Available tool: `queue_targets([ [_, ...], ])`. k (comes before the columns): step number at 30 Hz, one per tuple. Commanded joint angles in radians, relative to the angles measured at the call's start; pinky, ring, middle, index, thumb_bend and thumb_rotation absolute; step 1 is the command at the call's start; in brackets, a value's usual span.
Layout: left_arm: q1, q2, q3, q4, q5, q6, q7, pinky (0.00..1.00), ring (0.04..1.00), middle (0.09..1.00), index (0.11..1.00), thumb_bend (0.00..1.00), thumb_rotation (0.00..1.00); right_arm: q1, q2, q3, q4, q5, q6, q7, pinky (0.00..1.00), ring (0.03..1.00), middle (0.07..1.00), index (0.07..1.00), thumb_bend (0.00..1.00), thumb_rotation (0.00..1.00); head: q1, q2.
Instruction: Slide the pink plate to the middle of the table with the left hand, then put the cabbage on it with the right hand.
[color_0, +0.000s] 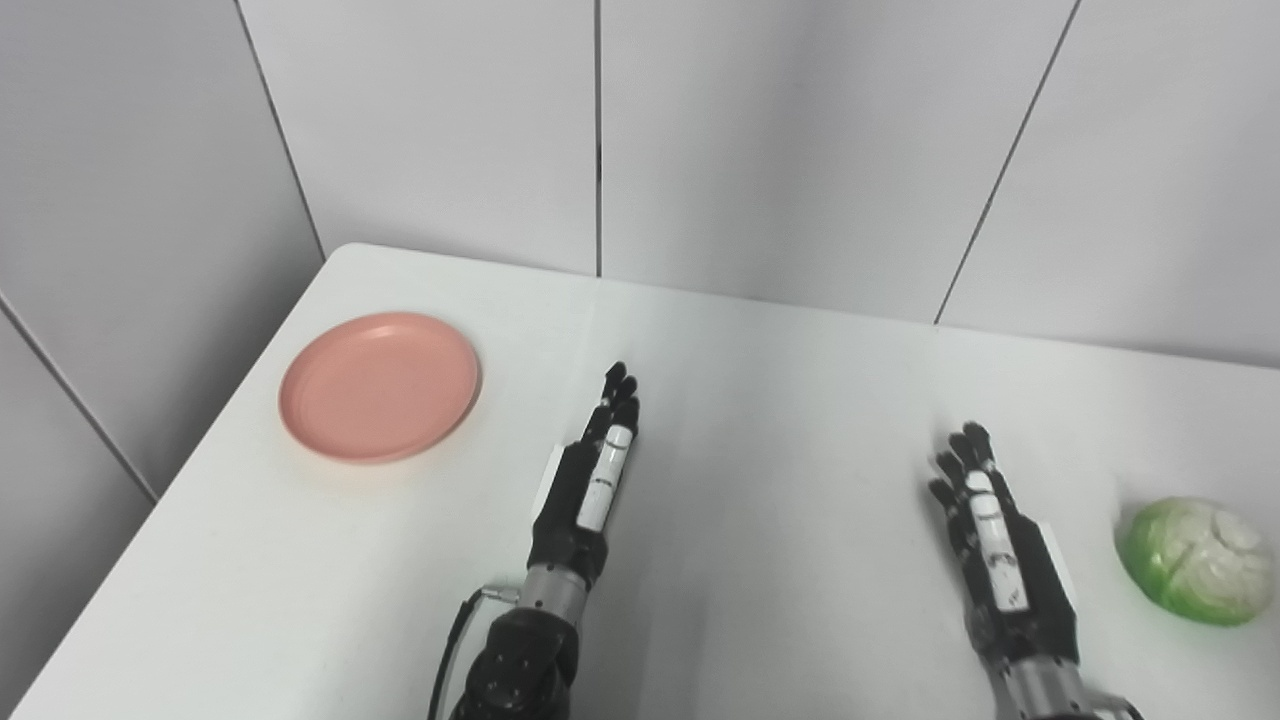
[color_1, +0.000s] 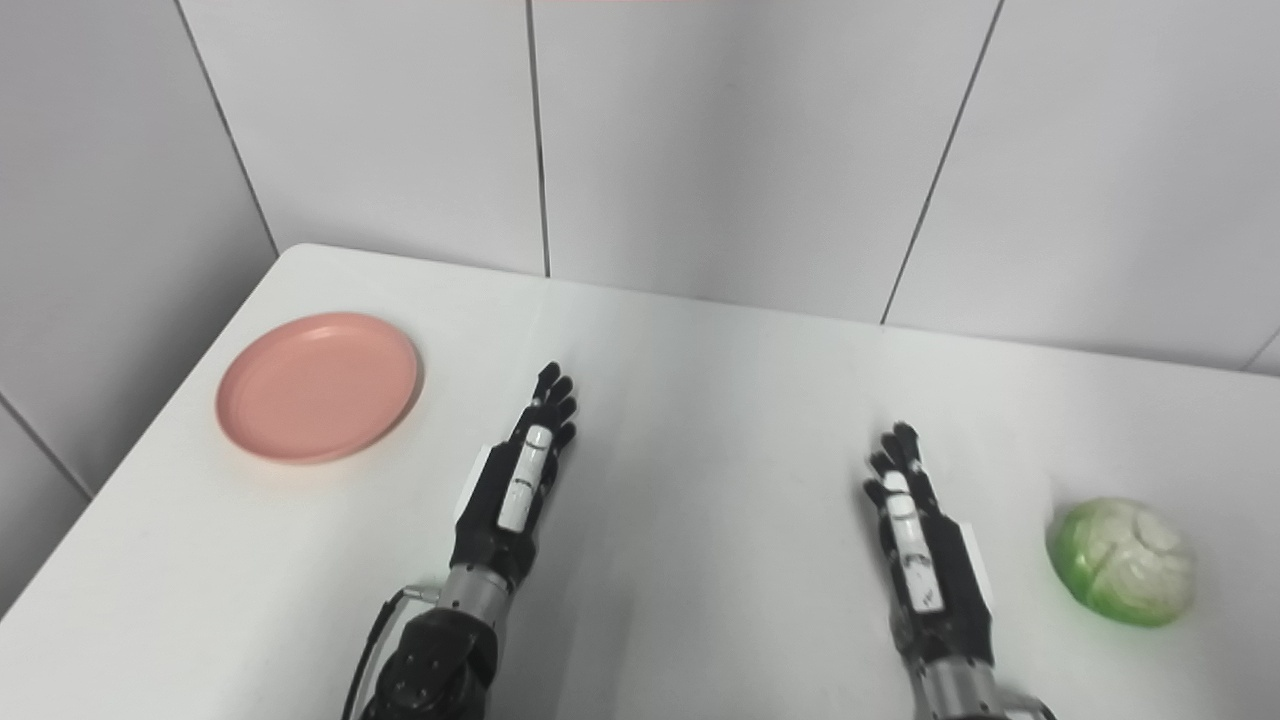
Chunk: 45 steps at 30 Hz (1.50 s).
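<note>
White table (color_0: 760, 400): pink plate (color_0: 380, 386) far left, cabbage (color_0: 1195, 560) right, possibly cropped.

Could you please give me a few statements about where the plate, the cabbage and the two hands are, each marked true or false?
1. The pink plate lies near the table's left edge. True.
2. The cabbage sits on the plate. False: it lies on the table at the far right.
3. The left hand is touching the plate. False: it is apart from it.
4. The right hand holds nothing. True.
</note>
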Motion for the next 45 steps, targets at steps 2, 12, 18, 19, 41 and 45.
queue_targets([
  [2,-0.045,-0.011,0.006,-0.004,0.007,-0.06,0.017,1.0,1.0,1.0,1.0,0.6,0.93,-0.002,-0.002,0.001,-0.057,0.007,0.003,0.0,1.0,1.0,1.0,1.0,0.57,0.87,0.0,0.001],
  [12,-0.023,0.011,0.005,-0.057,-0.026,-0.043,-0.022,1.0,1.0,1.0,1.0,0.58,0.94,-0.001,0.009,0.012,-0.074,-0.01,-0.01,-0.012,1.0,1.0,1.0,1.0,0.52,0.86,-0.153,0.053],
  [18,0.036,0.048,-0.029,-0.132,-0.06,0.01,-0.091,1.0,1.0,1.0,1.0,0.62,0.92,0.004,0.044,0.035,-0.08,-0.046,-0.019,-0.034,1.0,0.99,1.0,1.0,0.62,0.81,-0.303,0.091],
  [19,0.043,0.053,-0.03,-0.143,-0.066,0.018,-0.099,1.0,1.0,1.0,1.0,0.63,0.92,0.006,0.051,0.039,-0.083,-0.073,-0.024,-0.051,0.97,0.967,0.99,1.0,0.63,0.81,-0.317,0.095],
  [41,0.044,0.078,0.006,-0.218,-0.13,0.1,-0.11,1.0,1.0,1.0,1.0,0.55,0.93,0.0,0.085,0.084,-0.11,-0.229,-0.03,-0.146,0.97,0.958,0.976,1.0,0.67,0.86,-0.338,0.121],
  [45,-0.009,0.083,0.058,-0.193,-0.123,0.086,-0.068,1.0,1.0,1.0,1.0,0.66,0.92,0.004,0.059,0.069,-0.087,-0.182,-0.066,-0.12,0.97,0.959,0.979,1.0,0.65,0.85,-0.165,0.075],
])
